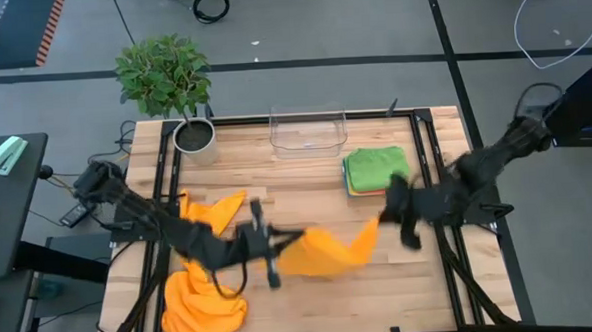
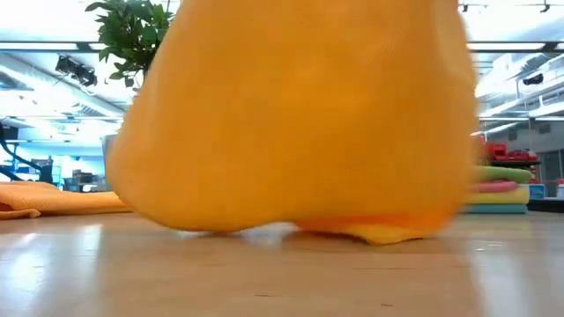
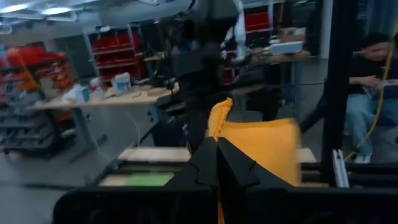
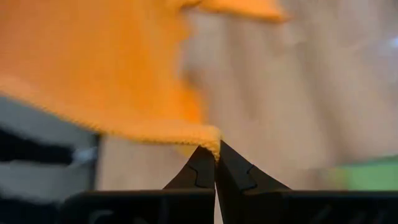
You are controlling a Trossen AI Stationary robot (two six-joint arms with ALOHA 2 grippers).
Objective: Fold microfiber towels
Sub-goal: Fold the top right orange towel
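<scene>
An orange towel (image 1: 330, 253) is stretched between my two grippers above the table's middle. My left gripper (image 1: 277, 243) is shut on its left end and my right gripper (image 1: 384, 218) is shut on its right end. In the low view the towel (image 2: 291, 114) hangs like a wide curtain, its lower edge (image 2: 379, 232) down at the tabletop. Two more orange towels lie crumpled at the table's left, one (image 1: 202, 302) near the front edge and one (image 1: 216, 212) behind it. A folded stack with a green towel (image 1: 376, 167) on top rests at the back right. My left gripper pinches the orange towel's edge (image 3: 219, 121) between its two shut fingers, which point level toward the table's right. The cloth stands up from the fingertips and falls away beyond them. My right gripper pinches a corner of the towel's hemmed edge (image 4: 211, 138) at its fingertips, slanting downward from the table's right. The cloth hangs slack away from the fingers.
A clear plastic bin (image 1: 307, 130) stands at the back middle. A potted plant (image 1: 172, 81) stands at the back left corner. Bare wood (image 1: 402, 291) lies in front of the hanging towel. A person (image 3: 373, 81) sits beyond the table.
</scene>
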